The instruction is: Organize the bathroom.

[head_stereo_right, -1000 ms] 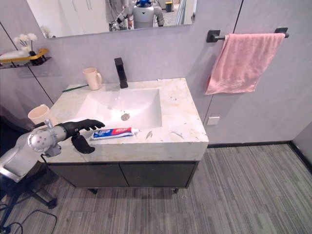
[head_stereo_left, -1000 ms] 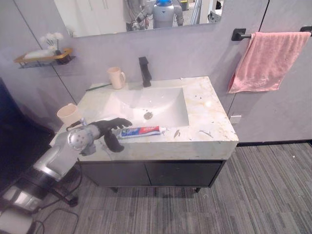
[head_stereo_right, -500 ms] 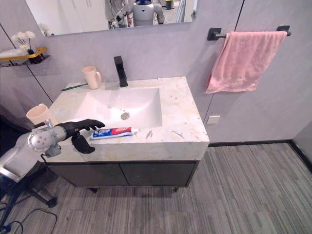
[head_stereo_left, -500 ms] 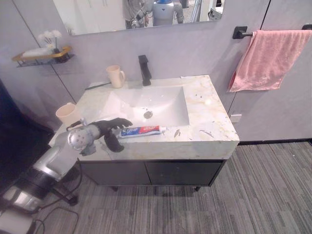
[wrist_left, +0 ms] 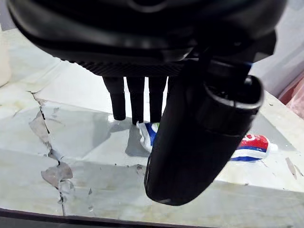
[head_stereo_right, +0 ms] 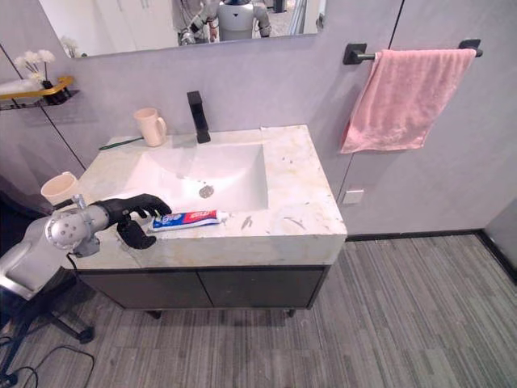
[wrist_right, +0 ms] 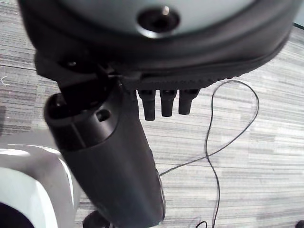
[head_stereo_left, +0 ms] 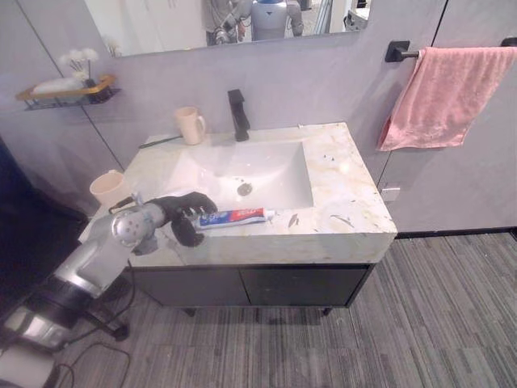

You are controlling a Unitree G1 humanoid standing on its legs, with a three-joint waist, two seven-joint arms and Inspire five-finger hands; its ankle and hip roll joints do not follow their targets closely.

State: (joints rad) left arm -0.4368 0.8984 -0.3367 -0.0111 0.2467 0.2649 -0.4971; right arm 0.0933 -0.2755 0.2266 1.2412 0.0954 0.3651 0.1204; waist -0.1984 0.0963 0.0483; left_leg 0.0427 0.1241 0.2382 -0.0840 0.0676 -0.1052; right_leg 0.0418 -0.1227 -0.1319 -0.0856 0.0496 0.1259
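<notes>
1. Toothpaste tube [head_stereo_left: 233,217] lies flat on the marble counter [head_stereo_left: 339,194], along the front edge just ahead of the sink basin [head_stereo_left: 242,174].
2. My left hand [head_stereo_left: 184,212] sits at the tube's left end, fingers straight and loose, holding nothing that I can see.
3. Right hand [wrist_right: 118,156] hangs over the floor, fingers relaxed.
4. One cup [head_stereo_left: 191,126] stands by the faucet [head_stereo_left: 238,115], another cup [head_stereo_left: 107,187] at the counter's left edge; can't see inside either.

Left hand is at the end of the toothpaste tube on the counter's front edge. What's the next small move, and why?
Probably ease the left hand forward and close on the toothpaste tube. Its fingers are straight, tips just at the tube's end, thumb apart from it, so nothing is gripped yet. The tube lies flat on the countertop.
</notes>
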